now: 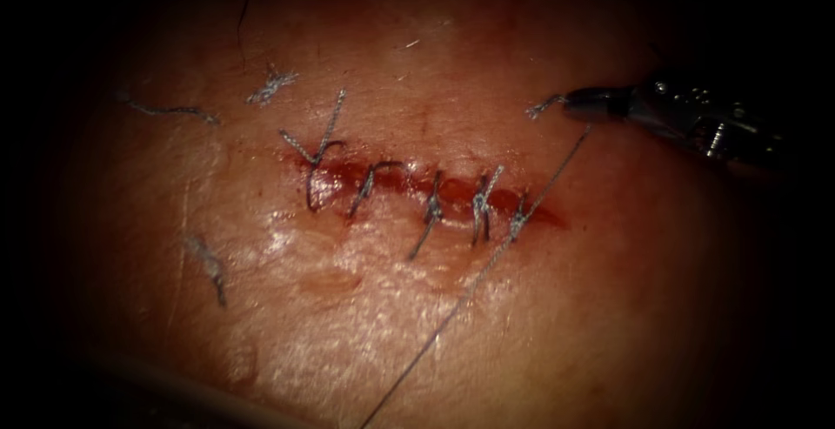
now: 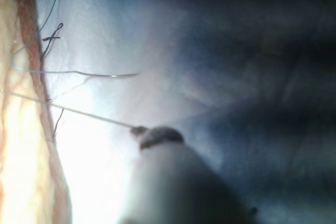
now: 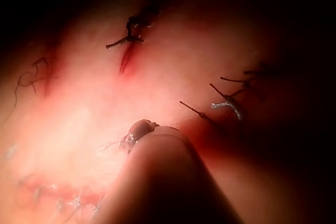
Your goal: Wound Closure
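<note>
Endoscope view: right tool (image 1: 578, 103), at 2 o'clock from the cut (image 1: 435, 187), has its jaws clamped on the thread (image 1: 487, 264) (thin, limp, likely slippery, best gripped near the last stitch (image 1: 518, 217)) across tissue (image 1: 522, 325).

The tissue (image 1: 365, 325), a glistening pale slab, carries everything here. Across its middle runs the cut (image 1: 435, 190), lined with red fluid (image 1: 344, 172) and crossed by a row of knotted stitches (image 1: 481, 207). Loose cut ends of thread (image 1: 271, 85) lie scattered on the surface to the left of and above the cut. A long thread (image 1: 470, 285) lies diagonally from the rightmost stitch toward the near edge.
</note>
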Robot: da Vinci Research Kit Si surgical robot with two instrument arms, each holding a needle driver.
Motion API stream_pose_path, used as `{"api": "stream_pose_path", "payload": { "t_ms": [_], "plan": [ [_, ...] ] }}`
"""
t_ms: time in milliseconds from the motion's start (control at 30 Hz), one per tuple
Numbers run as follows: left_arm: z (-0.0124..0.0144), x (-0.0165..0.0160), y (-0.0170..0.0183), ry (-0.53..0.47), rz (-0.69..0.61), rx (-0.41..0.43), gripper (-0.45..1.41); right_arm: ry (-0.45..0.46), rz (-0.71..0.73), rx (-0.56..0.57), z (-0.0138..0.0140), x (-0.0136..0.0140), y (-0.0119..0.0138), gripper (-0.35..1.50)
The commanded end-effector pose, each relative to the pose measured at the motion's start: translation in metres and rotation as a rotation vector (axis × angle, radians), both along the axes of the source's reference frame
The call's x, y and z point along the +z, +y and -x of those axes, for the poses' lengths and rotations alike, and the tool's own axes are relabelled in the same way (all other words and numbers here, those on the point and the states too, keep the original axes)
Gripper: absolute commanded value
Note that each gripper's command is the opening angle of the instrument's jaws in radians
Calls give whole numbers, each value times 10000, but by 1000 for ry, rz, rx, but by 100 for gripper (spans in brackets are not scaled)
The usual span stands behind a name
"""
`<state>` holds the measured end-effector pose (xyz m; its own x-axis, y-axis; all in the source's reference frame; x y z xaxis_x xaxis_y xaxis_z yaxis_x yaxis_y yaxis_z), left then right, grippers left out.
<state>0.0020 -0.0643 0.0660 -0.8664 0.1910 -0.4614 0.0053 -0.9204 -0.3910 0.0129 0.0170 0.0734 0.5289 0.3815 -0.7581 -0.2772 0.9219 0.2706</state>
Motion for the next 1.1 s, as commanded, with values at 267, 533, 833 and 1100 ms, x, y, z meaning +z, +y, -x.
{"api": "stream_pose_path", "payload": {
  "t_ms": [267, 533, 833, 1100],
  "plan": [
    [42, -60, 83, -82, 107, -122, -45, 1, 42, 160, 16, -30, 0, 74],
    [58, -125, 192, -154, 216, -220, -45, 22, -27, 267, 64, -106, -10, 146],
    [51, -204, 332, -191, 315, -332, -45, 204, 63, 145, 12, -161, -117, 140],
    [49, -220, 382, -192, 331, -347, -45, 236, 157, 71, -45, -128, -140, 138]
  ]
}}
